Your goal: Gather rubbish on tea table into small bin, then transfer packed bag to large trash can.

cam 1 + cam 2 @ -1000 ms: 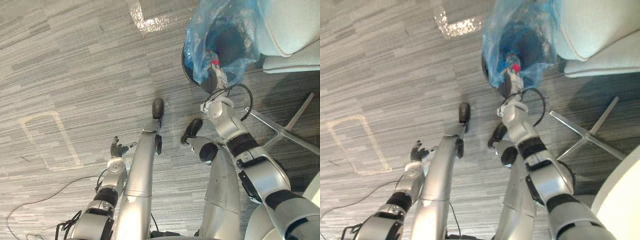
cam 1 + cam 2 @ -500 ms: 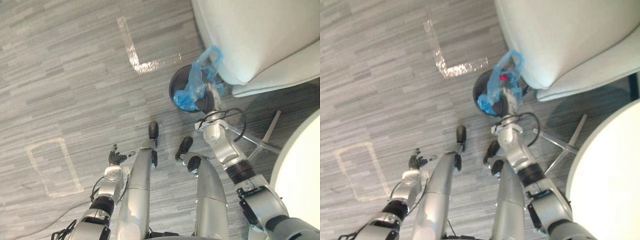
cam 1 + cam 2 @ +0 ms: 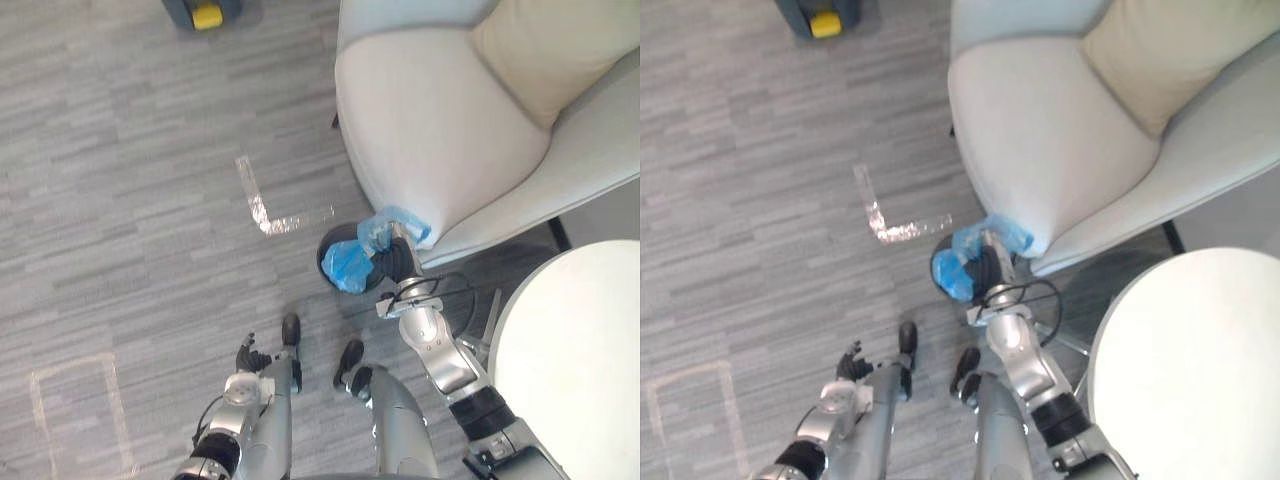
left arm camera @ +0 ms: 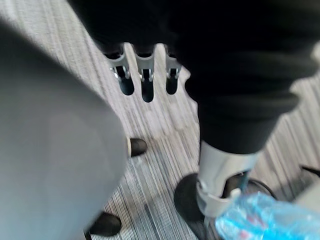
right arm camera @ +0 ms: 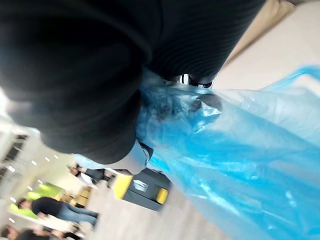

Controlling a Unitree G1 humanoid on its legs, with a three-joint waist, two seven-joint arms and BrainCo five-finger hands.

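A blue plastic bag [image 3: 352,266] hangs out of the small dark bin [image 3: 330,258] on the floor beside the armchair. My right hand [image 3: 401,262] is well above the bin with the bag's bunched top in it. In the right wrist view the gathered blue bag [image 5: 235,150] runs straight into the hand [image 5: 100,75], whose fingers are curled round it. My left hand [image 3: 250,356] hangs low on my left, above the floor and apart from the bin. Its fingers [image 4: 145,80] are straight and hold nothing.
A pale armchair [image 3: 430,130] stands right behind the bin, its seat edge touching the bag. A white round table [image 3: 575,350] fills the lower right. Tape marks [image 3: 268,215] lie on the grey carpet. A grey and yellow object [image 3: 205,12] stands at the far top.
The camera has risen and pulled back, bringing the armchair and table into view. My right hand keeps its hold on the blue bag above the bin. The left hand stays open.
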